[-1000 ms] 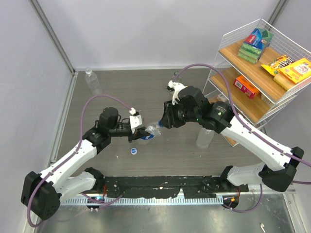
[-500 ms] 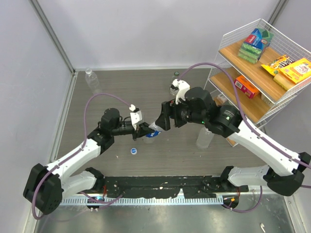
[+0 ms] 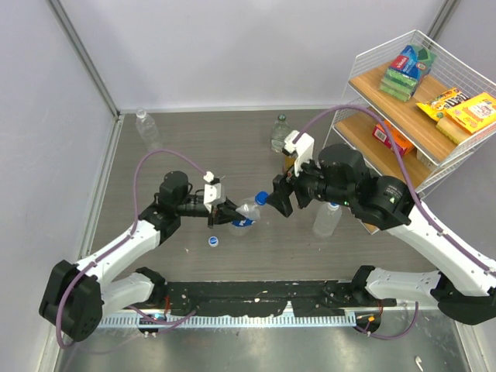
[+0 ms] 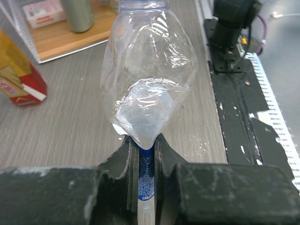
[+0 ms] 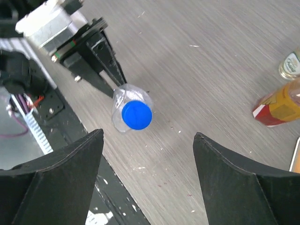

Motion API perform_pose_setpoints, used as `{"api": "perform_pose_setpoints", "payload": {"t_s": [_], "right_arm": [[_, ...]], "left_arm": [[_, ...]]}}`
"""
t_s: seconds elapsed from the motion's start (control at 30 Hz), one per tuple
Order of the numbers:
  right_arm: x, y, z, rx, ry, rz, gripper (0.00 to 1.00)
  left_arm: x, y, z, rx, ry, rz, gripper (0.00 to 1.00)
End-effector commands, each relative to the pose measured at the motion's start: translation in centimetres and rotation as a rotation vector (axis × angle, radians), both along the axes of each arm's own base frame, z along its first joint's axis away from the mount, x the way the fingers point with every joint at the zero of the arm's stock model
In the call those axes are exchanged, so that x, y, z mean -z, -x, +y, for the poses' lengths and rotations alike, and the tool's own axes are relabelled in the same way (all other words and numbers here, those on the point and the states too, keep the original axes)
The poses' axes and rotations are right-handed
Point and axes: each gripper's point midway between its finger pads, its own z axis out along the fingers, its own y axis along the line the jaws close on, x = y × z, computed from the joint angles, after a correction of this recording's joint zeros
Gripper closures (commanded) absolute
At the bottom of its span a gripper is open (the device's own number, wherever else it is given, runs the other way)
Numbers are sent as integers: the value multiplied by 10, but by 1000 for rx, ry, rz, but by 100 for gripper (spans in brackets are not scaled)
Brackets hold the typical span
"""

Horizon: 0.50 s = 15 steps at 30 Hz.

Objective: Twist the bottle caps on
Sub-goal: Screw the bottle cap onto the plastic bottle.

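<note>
My left gripper (image 3: 225,212) is shut on the middle of a clear bottle with a blue label (image 3: 245,213) and holds it tilted above the table. In the left wrist view the bottle (image 4: 150,79) points away from the pinching fingers (image 4: 123,159). A dark blue cap (image 3: 262,197) sits on its neck, and it faces the right wrist camera (image 5: 136,114). My right gripper (image 3: 279,201) is open and empty, a short way right of the cap and apart from it (image 5: 147,136). A white cap with a blue middle (image 3: 212,241) lies on the table below the bottle.
A clear bottle (image 3: 145,126) stands at the back left, another (image 3: 280,133) at the back middle. An amber bottle with a red label (image 5: 276,105) stands behind my right gripper. A clear bottle (image 3: 326,219) stands under my right arm. A wire shelf rack (image 3: 364,58) with snack boxes fills the right.
My right gripper has drawn back to the right from the bottle's neck and stands open; the blue cap now shows on the neck. My left gripper still holds the bottle.
</note>
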Motion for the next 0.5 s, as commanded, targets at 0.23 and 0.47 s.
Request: {"api": "perform_pose_setpoints", "payload": {"t_s": [0.23,0.47], "right_arm": [[4,53,22,-624,117,-249,20],[11,53,30,-705,150,-262,26]], "left_arm": [[-11,37,12,294,-8,-80,100],[-13,35,12,304,-20,-56,100]]}}
